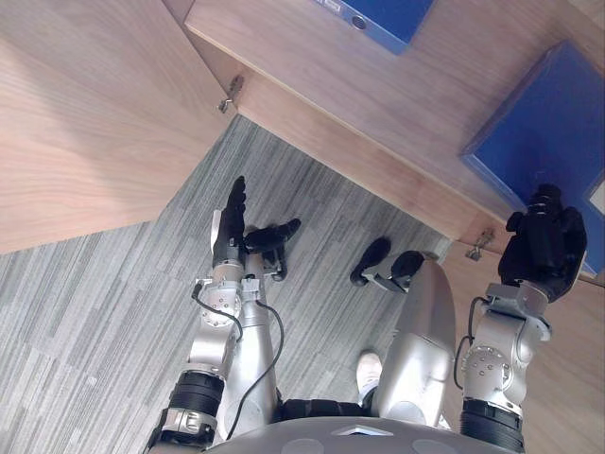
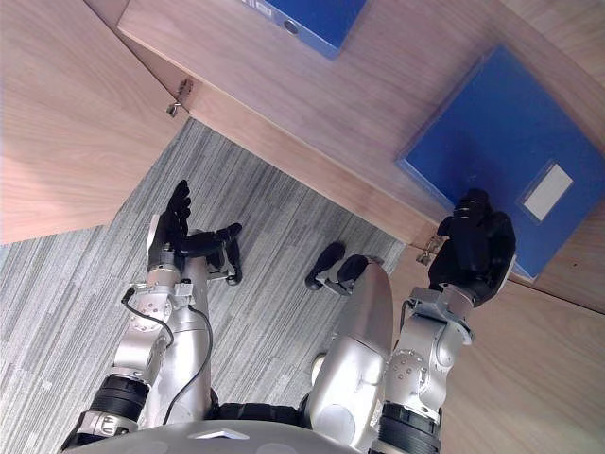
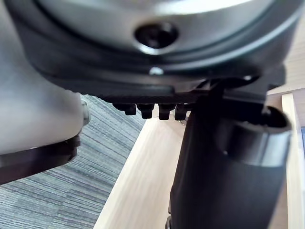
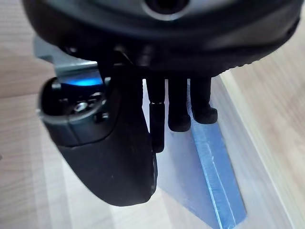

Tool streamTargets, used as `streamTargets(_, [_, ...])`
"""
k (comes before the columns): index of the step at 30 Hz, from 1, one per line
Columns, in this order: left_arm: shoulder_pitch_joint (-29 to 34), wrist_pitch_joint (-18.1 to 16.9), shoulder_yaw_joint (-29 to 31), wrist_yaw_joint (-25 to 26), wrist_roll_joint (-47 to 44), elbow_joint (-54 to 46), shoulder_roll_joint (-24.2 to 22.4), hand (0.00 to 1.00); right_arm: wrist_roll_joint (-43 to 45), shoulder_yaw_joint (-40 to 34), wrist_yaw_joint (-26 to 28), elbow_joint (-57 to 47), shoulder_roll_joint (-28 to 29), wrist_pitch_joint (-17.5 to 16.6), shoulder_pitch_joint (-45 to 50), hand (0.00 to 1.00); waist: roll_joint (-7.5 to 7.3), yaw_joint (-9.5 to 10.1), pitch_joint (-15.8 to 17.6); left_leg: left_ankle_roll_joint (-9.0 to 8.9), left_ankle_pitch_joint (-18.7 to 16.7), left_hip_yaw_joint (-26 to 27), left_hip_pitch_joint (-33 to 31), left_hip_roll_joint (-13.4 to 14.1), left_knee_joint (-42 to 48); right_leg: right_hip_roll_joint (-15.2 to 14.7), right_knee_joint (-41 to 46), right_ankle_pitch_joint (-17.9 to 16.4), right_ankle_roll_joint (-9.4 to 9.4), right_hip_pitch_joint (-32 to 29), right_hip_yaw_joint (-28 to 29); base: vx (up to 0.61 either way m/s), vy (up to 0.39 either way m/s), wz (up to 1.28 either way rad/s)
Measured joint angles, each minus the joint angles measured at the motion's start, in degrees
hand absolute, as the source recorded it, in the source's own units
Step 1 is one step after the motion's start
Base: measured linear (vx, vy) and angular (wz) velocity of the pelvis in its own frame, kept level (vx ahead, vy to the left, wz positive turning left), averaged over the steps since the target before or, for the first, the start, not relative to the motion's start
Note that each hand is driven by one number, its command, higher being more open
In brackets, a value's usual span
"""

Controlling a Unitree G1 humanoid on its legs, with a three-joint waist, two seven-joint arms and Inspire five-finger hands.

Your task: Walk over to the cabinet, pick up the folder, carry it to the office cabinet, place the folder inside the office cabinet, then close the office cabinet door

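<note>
Ahead, office cabinet [image 1: 378, 95]: open, its shelf running aslant across the head views.
Doors: left door [image 1: 85, 123] and right door [image 2: 529, 378] stand wide at either side.
Folder [image 2: 492, 142]: blue, flat on the shelf near its right end, askew to the front edge; a second folder [image 2: 312, 19] lies farther along.
Right robot hand [image 2: 473, 248]: at the folder's near edge, fingers curled closed, holding nothing; whether it touches the folder is unclear.
Left robot hand [image 1: 230, 227]: released, over the carpet, well apart from the folder.
Coming move: folder looks placed, and the right arm is nearer it, so the doors likely come next.
</note>
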Motion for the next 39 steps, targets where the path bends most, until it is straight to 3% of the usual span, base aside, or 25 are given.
streamTargets(8, [0.0,-0.1,0.0,0.5,0.0,-0.3,0.0,1.0,0.0,-1.4,-0.7,0.0,0.0,-0.8,0.0,0.0,0.0,0.09,0.0,-0.04,0.0,0.0,-0.4,0.0,0.0,0.0,0.1,-0.1,-0.1,-0.5,0.1,0.0,0.0,0.0])
streamTargets(19, [0.1,-0.1,0.0,-0.1,-2.5,-2.3,0.1,1.0,4.6,-10.9,-3.1,1.2,-2.3,-3.0,-4.5,0.0,-0.01,0.39,0.0,-0.06,0.1,-0.6,-1.0,-0.5,0.1,-0.2,0.2,-0.2,-0.04,-0.4,-0.4,0.0,0.0,0.01])
streamTargets(33, [1.3,-0.2,0.0,-0.3,-4.0,-5.7,-0.1,1.0,6.8,-10.7,-3.9,5.5,-3.8,-3.1,-8.1,0.0,0.0,0.59,0.0,-0.01,0.2,-0.7,-1.1,-0.9,-0.2,-0.6,0.2,-0.3,0.12,-0.4,-0.6,0.0,0.0,0.01])
streamTargets(39, [1.6,-0.1,0.2,-0.2,-4.0,-5.6,-0.4,1.0,5.0,-8.2,-1.9,6.3,-3.6,-4.8,-6.3,0.0,-0.01,0.29,0.0,-0.32,0.6,-1.0,-0.9,-0.8,-1.1,-0.2,-0.6,-0.3,0.11,0.0,-1.2,0.0,0.0,0.0])
